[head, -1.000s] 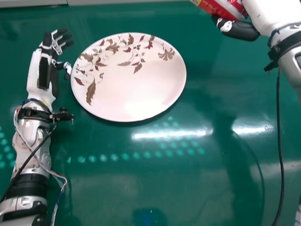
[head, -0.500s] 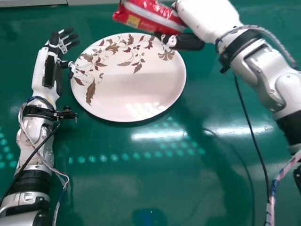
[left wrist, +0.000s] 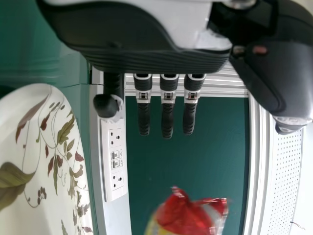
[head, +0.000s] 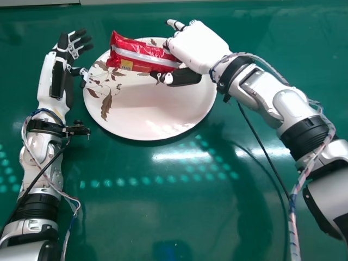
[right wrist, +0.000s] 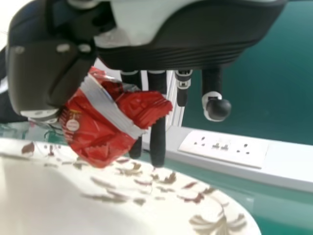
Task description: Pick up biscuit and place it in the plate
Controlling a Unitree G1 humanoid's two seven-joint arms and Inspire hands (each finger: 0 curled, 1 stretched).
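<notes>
R hand (head: 200, 48), fingers gripping biscuit pkt (head: 138, 55), shd ease it nearer, lower lvl onto plate (head: 155, 111), then release w/o dragging.

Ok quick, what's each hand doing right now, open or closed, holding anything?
Left hand: open, empty, beside the plate.
Right hand: closed on the red biscuit packet, over the plate.

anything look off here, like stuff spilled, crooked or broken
Nothing stands out. The plate lies flat on the table with no visible crack or spill, and the red biscuit packet, held above it in the right robot hand, looks untorn.
</notes>
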